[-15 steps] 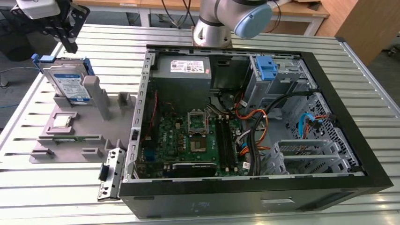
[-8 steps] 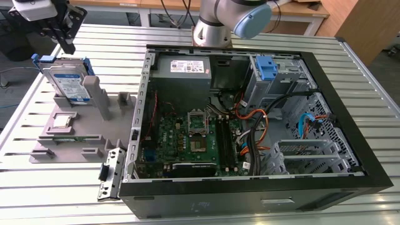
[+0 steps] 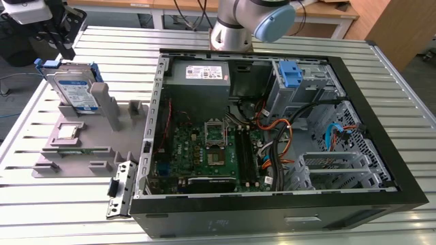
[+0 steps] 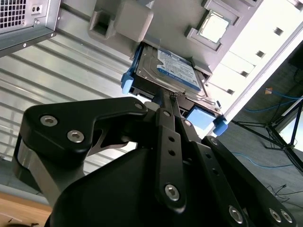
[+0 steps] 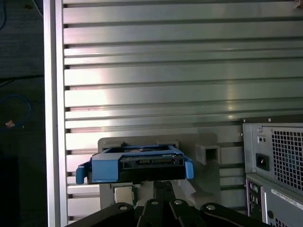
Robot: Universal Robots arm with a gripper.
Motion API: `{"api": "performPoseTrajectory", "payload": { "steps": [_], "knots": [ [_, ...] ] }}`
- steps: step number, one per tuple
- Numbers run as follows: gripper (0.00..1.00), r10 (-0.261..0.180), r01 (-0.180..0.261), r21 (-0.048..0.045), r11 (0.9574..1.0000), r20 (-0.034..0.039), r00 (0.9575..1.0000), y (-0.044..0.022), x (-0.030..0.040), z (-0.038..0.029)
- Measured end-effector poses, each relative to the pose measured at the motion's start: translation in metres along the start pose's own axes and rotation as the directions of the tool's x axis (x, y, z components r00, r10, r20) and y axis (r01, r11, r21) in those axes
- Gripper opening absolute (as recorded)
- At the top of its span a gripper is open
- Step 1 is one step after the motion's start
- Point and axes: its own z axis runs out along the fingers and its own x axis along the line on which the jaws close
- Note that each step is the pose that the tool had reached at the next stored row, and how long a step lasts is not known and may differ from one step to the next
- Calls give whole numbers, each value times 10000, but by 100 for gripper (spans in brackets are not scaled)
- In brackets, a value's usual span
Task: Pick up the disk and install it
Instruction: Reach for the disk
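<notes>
In the second wrist view the gripper (image 4: 166,97) has its two black fingers (image 4: 160,101) drawn nearly together, with only a thin slit between them. Their tips are just above the near edge of the disk (image 4: 177,71), at the blue carrier frame. They pinch nothing. The disk stands on edge in a slot of the grey holder (image 4: 123,19), its white-and-blue label facing outward. In the first wrist view the close-set fingers point at the middle of the disk's blue end face. In the exterior view the gripper hangs directly above the disk, which sits upright at the far end of the holder on the slatted metal table (image 3: 204,38), toward the exterior view's left. The open computer case (image 3: 381,153) lies just beside the holder, toward the exterior view's right, apart from the disk.
</notes>
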Motion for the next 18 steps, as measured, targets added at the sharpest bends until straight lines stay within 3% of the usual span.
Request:
{"api": "performPoseTrajectory", "payload": {
  "steps": [6,10,14,18],
  "knots": [
    [10,-1,1,10,10000,-6,10000,0,1,3],
    [10,0,1,116,9999,-81,10000,-1,2,23],
    [10,-4,6,130,9999,-141,9999,-3,3,55],
    [10,-28,30,141,9999,-156,9999,-5,7,80]
  ]
}}
